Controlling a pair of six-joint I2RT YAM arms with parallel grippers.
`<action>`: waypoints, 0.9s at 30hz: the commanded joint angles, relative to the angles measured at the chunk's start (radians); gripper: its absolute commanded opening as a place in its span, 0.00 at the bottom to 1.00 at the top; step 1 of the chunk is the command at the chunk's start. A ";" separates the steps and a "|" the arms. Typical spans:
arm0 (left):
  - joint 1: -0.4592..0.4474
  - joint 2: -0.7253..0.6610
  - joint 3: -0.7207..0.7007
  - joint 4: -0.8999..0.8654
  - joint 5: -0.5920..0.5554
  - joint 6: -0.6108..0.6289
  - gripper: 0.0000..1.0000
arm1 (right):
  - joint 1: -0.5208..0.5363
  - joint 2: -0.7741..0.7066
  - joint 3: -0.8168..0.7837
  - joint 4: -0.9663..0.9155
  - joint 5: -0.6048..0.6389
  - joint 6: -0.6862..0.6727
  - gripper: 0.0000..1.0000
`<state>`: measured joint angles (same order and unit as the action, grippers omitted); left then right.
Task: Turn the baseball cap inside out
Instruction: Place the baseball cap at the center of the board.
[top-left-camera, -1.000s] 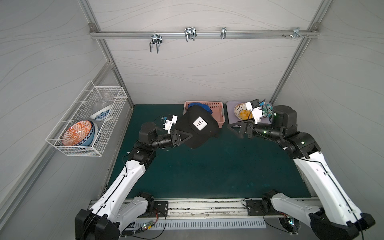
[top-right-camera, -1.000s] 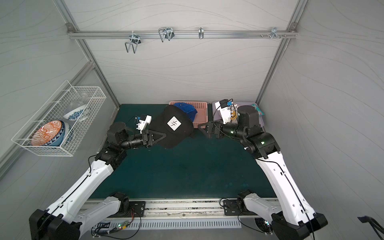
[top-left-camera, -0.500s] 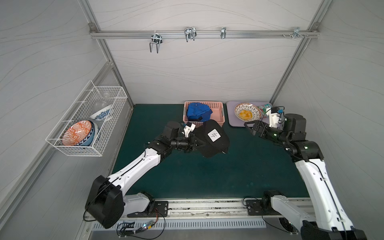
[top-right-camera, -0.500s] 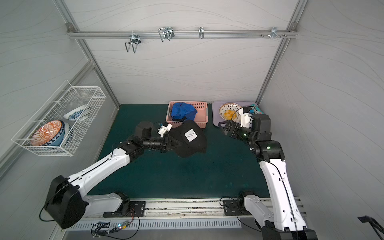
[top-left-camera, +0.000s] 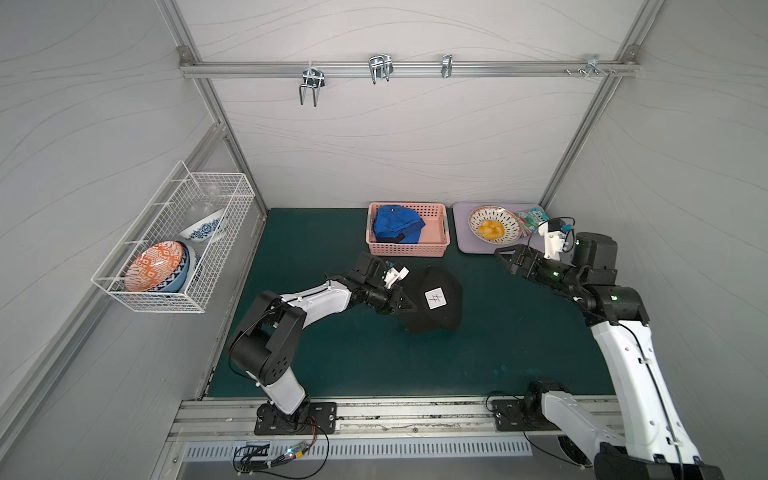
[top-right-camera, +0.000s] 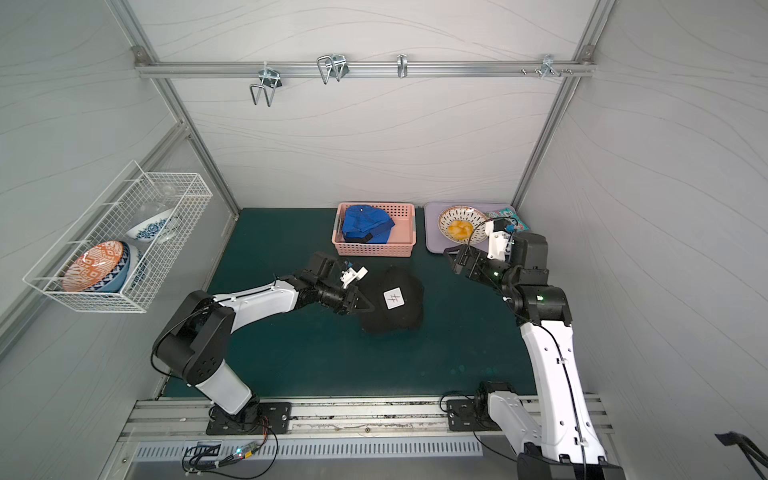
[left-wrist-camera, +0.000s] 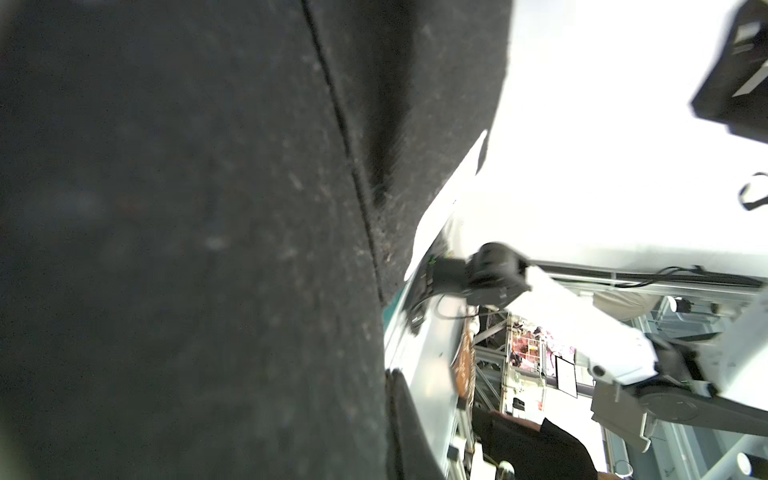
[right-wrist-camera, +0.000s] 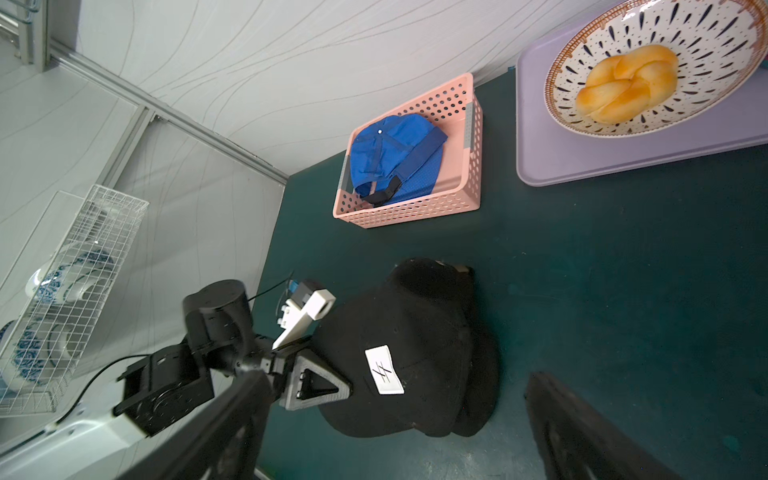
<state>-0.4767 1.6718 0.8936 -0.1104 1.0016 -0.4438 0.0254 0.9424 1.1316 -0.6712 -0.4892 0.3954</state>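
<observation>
Left gripper (top-left-camera: 402, 304) clenched on cap (top-left-camera: 446, 320) edge; cap touching counter (top-left-camera: 519, 353). Right gripper (top-left-camera: 508, 259) spread wide, empty, well apart from cap.

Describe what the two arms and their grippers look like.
The left arm and right arm share white link shells, black joints and thin black cables; green lights glow on the right one. The left gripper and right gripper carry black triangular, open-frame fingers and a white camera bracket.
</observation>
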 joint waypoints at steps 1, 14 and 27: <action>0.062 -0.021 0.007 -0.090 0.075 0.179 0.00 | -0.003 0.006 -0.013 0.017 -0.066 -0.028 0.99; 0.310 -0.154 -0.041 -0.468 -0.307 0.346 1.00 | 0.236 0.064 -0.133 -0.042 0.094 -0.069 0.99; -0.094 -0.289 0.181 -0.590 -0.816 0.172 0.99 | 0.252 0.225 -0.390 0.315 -0.015 0.175 0.75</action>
<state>-0.4450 1.3361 0.9802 -0.6830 0.3405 -0.2337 0.2691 1.1347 0.7673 -0.4873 -0.4709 0.5053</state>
